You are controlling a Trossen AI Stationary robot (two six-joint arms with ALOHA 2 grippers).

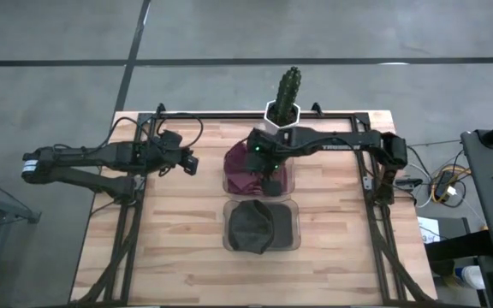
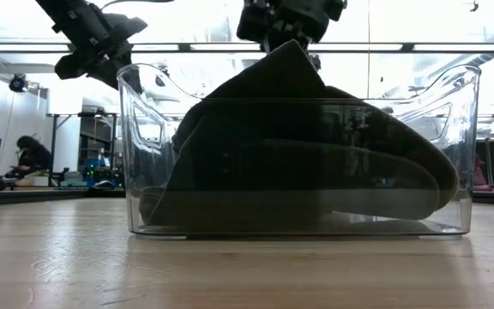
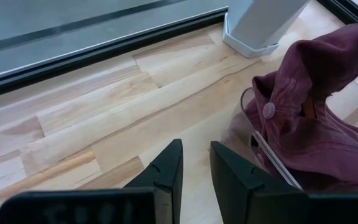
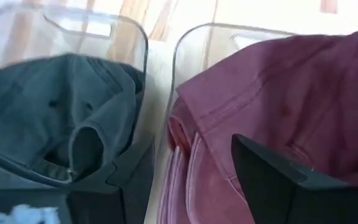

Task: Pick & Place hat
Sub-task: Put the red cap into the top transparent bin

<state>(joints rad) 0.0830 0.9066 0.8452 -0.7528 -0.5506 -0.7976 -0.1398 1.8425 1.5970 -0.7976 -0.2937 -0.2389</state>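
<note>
Both hats binned, or nearly.
We see the dark grey cap (image 1: 259, 226) lying in its clear plastic bin (image 1: 291, 241); our right gripper (image 4: 191, 180), spread, hovers over the binned maroon cap (image 4: 278, 87).

Bare wooden tabletop (image 1: 178, 239) left and right of both clear plastic bins (image 1: 291, 233); potted green cactus (image 1: 288, 92) blocks behind them.

From above we see even, soft light on the wooden table (image 1: 178, 257), with only faint shadows under the arms. At table height the bright ceiling strips behind backlight the scene, so the dark hat (image 2: 298, 163) reads nearly as a silhouette and the clear bin (image 2: 466, 146) catches glare. The right wrist picture looks washed out and blurred, perhaps from motion.
</note>
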